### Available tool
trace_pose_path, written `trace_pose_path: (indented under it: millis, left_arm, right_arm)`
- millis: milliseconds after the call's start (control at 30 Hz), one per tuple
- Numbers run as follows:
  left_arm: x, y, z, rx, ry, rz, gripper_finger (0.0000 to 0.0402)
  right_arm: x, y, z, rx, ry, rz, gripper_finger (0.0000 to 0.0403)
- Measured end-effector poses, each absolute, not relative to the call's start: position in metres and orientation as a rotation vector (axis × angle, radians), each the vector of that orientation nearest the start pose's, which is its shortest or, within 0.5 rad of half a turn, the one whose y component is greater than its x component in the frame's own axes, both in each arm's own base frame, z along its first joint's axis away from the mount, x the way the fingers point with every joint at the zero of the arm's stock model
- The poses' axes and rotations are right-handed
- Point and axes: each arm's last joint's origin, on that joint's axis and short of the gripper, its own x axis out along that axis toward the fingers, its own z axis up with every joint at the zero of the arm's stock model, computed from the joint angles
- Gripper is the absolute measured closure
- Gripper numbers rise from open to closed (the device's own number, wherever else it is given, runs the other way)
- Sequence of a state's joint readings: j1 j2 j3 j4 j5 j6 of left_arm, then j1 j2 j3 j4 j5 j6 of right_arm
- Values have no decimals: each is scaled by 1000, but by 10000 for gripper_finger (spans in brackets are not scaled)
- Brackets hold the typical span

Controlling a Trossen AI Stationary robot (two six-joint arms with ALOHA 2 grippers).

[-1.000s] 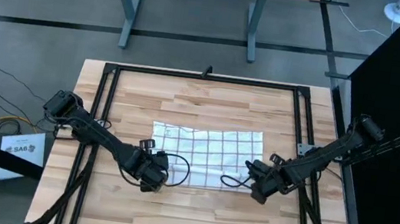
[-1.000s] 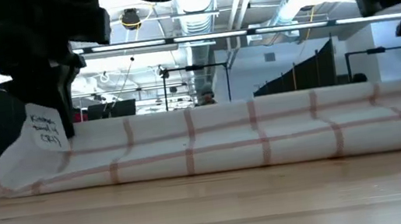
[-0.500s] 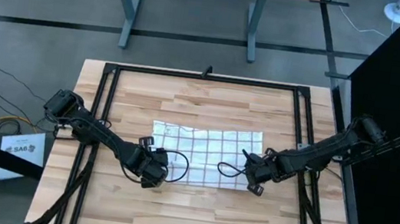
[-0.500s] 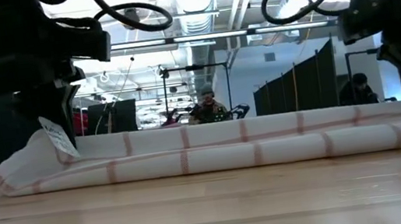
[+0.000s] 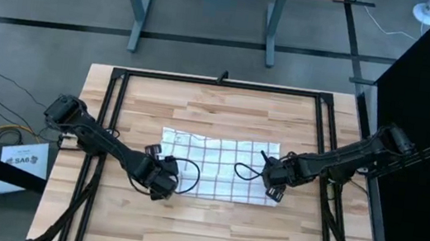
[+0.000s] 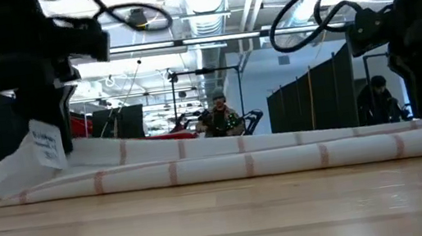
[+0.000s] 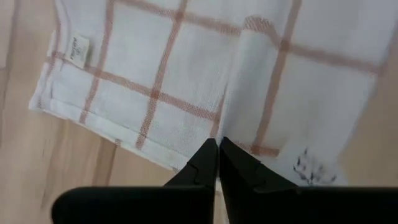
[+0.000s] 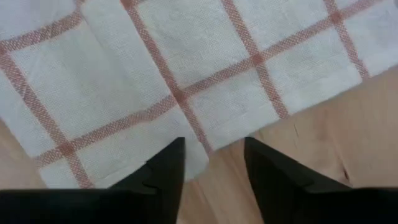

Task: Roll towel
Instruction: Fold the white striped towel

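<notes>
The light wooden plank table (image 5: 201,227) inside its black metal frame carried the large thin white cloth towel with a grid of reddish-brown lines (image 5: 217,164), lying mid-table as a wide, short band. Long axis ran left-right across the table, between the two arms; a small white label (image 6: 46,147) sat at its left end, raised off the cloth in the low view. In that view the towel (image 6: 225,159) was a low folded strip, thicker at the left, flattening toward the right. The left gripper (image 5: 163,182) sat at the towel's near-left corner, its fingers (image 7: 214,163) pressed together with the tips right at the hem; whether any cloth was pinched between them can't be told. The right gripper (image 8: 211,163) was at the near-right edge, fingers apart, straddling the hem and holding nothing; the high view shows it (image 5: 273,188) over that corner. Versus one second ago: the towel's band was about the same size and in about the same place, the left gripper had stayed roughly where it was, and the right gripper had shifted a little leftward toward the middle. The fold in the low view was flatter than before. A person (image 6: 219,115) showed in the room far behind the table.
</notes>
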State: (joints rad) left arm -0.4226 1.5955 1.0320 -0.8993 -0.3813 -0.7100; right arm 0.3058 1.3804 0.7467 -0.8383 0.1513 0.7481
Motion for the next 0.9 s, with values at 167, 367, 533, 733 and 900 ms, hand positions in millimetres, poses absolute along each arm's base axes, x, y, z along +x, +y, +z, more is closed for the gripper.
trace_pose_path:
  millis: [167, 367, 533, 733, 900]
  left_arm:
    - [250, -90, 219, -96, 1166, 453, 399]
    - [240, -78, 227, -109, 1214, 491, 378]
    - [239, -75, 228, -95, 1241, 479, 358]
    - [249, -77, 228, -108, 1176, 418, 315]
    - [251, -78, 228, -199, 1191, 369, 274]
  right_arm:
    - [207, 61, 171, 266, 1354, -369, 211]
    - [212, 62, 171, 242, 1317, -320, 213]
    - [215, 63, 172, 235, 1279, -297, 215]
    - [219, 64, 173, 245, 1246, -287, 215]
    - [226, 67, 175, 227, 1182, -218, 215]
